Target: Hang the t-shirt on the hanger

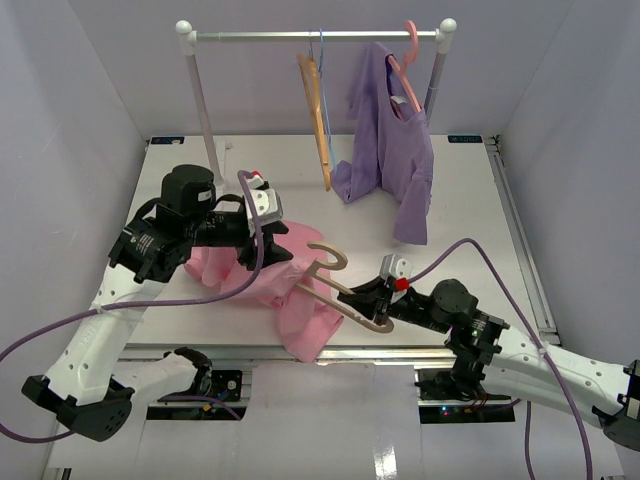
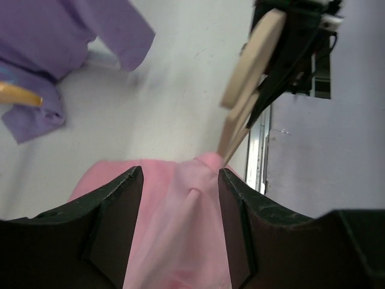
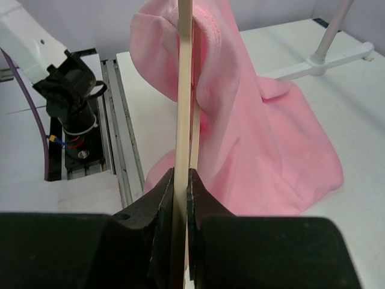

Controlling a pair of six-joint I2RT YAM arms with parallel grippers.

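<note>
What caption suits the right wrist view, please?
Right fingers clamp the beige hanger edge-on, pink t-shirt draped over it.
</note>
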